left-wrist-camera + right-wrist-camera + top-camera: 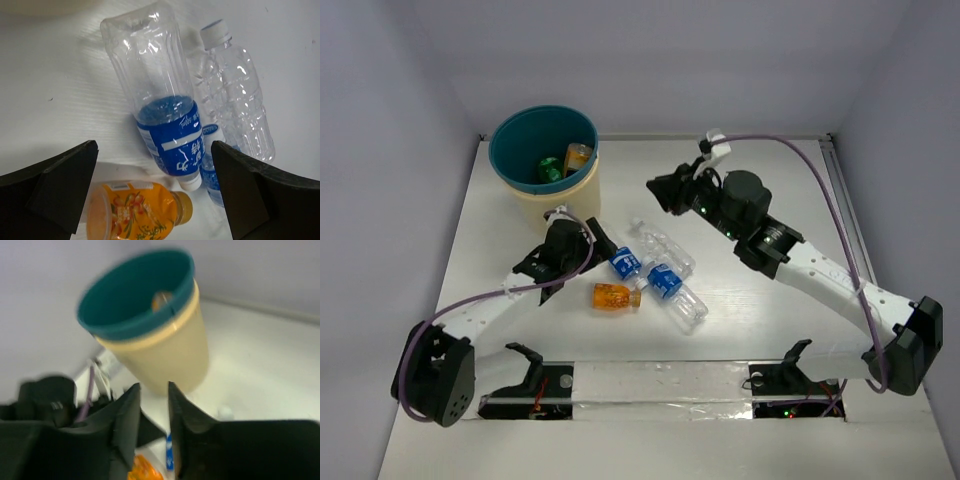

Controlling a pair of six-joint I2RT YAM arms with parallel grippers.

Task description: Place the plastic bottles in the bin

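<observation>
Left gripper [600, 240]: jaws spread wide, empty, over a blue-label bottle [167, 135] lying on the table [770, 330].
Right gripper [154, 405]: jaws a narrow gap apart, empty, raised to the right of the bin [560, 205].
Table: second blue bottle [665, 280], clear bottle [660, 243] and orange bottle [613, 296], close together.
Bin: holds a green bottle [550, 170] and an orange one [578, 155].

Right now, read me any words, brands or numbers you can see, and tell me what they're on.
Blue-label bottle: white characters and small print, not legible.
Orange bottle: printed label, nothing readable.
Bin: no writing visible.
So no text can be quoted.
</observation>
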